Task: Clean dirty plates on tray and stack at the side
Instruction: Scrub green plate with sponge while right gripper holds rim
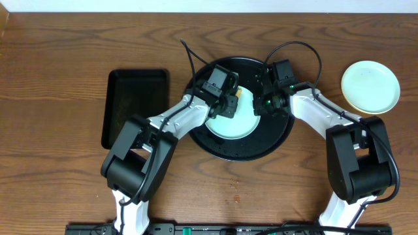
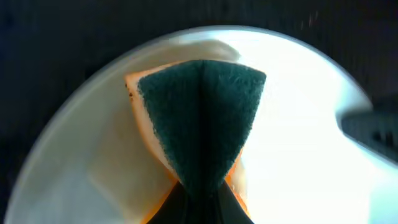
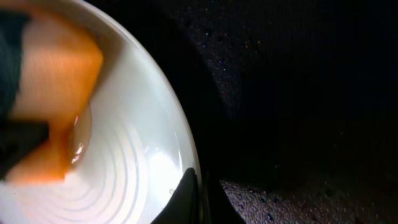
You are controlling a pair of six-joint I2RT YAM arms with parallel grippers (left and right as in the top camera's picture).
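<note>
Two arms are over the large round glossy black tray, which sits mid-way across the dark brown wood-grain surface. One small round pale mint-blue plate lies on that tray, a bit left of its centre.

The left pincer is clenched on an orange sponge with a dark green scouring face. The sponge is squished into a fold and pressed onto the far half of the plate.

The right pincer is clamped on the plate's right rim. Its wrist view shows the thin edge nipped between the fingers, with the sponge just beyond.

Off to the right, well apart from the tray, a second mint-blue plate sits stacked on a pale yellow plate, of which only the near rim shows.

A smaller rectangular black tray lies left of the round one, near but not touching.
</note>
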